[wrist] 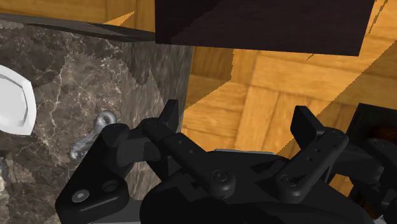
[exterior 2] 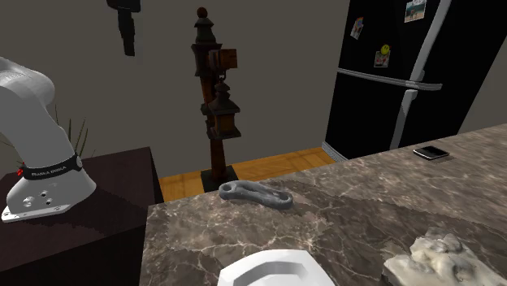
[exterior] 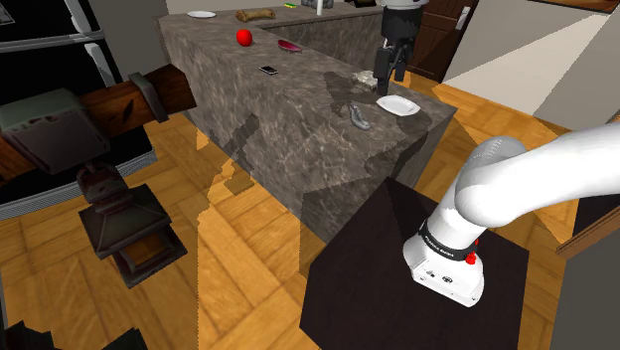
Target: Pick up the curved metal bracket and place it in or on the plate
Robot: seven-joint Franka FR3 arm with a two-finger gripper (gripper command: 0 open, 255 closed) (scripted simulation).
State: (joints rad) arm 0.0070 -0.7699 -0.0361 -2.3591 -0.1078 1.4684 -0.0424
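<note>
**Bracket flat on the counter, claw open off to the side**

Nearest, the dark stand (exterior: 417, 259) carries the white arm. Beyond it, on the marble counter (exterior: 298, 139), the grey curved bracket (exterior: 360, 116) lies flat near the corner. It is just beside the white plate (exterior: 397, 104) and does not touch it. Over the floor beside the counter the gripper (exterior: 389, 70) hovers, fingers spread, grasping nothing. Farther along the counter lies a phone (exterior: 268, 70).

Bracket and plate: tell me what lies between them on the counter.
Nothing. Only bare counter separates the bracket from the plate, plainest in the second exterior view; the shoulder view shows the same.
</note>
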